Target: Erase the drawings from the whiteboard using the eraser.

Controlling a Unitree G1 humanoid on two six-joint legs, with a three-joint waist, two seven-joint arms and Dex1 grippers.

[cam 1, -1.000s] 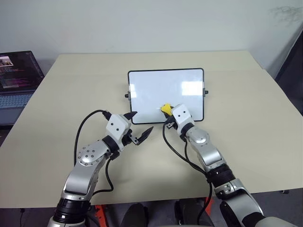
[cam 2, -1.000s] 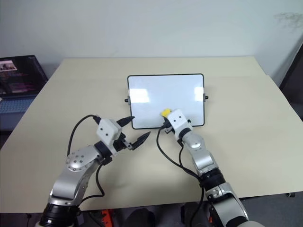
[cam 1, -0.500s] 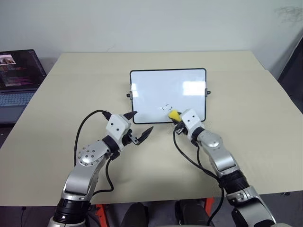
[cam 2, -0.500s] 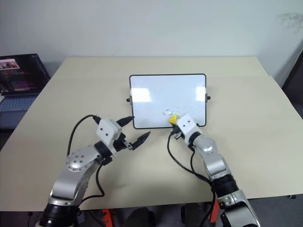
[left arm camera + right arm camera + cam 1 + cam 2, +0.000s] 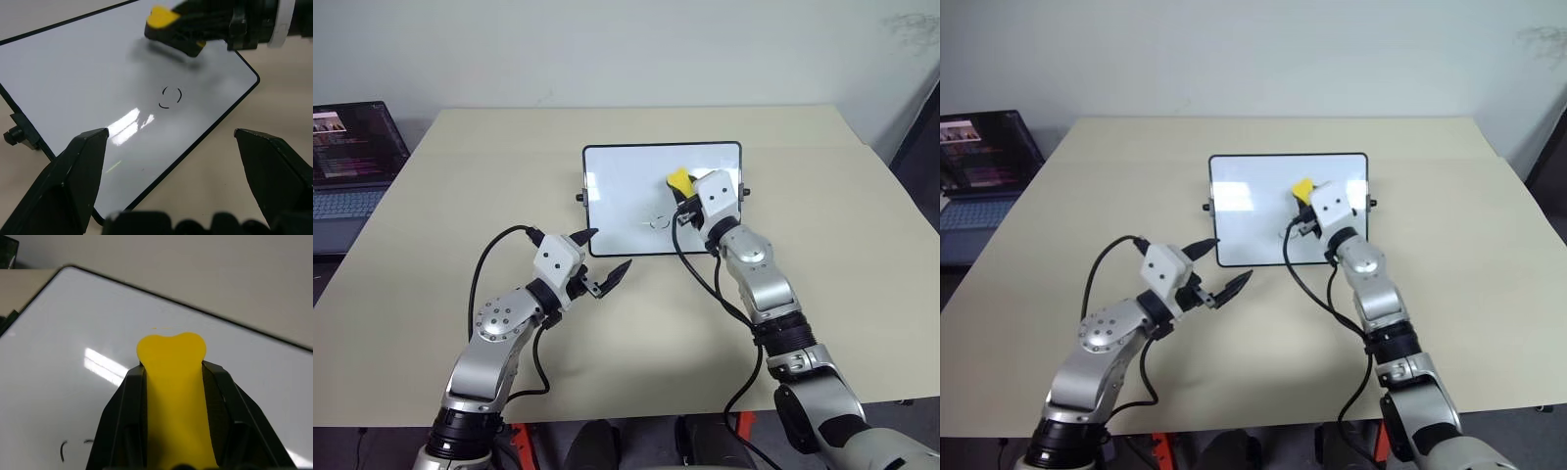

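Two black-fingered claws work over a smooth beige table (image 5: 822, 235). At its middle lies the whiteboard (image 5: 617, 201), a glossy white rectangle with a thin black frame, rounded corners and small black knobs at its sides. The right claw (image 5: 683, 191) is pinched on the eraser (image 5: 677, 179), a yellow block with a dark underside, held over the board's upper right part. One broken, thin black loop of the drawings (image 5: 170, 96) lies just beside the eraser, toward the board's near edge. The left claw (image 5: 597, 264) hovers spread just off that near edge, its pointed fingers apart.
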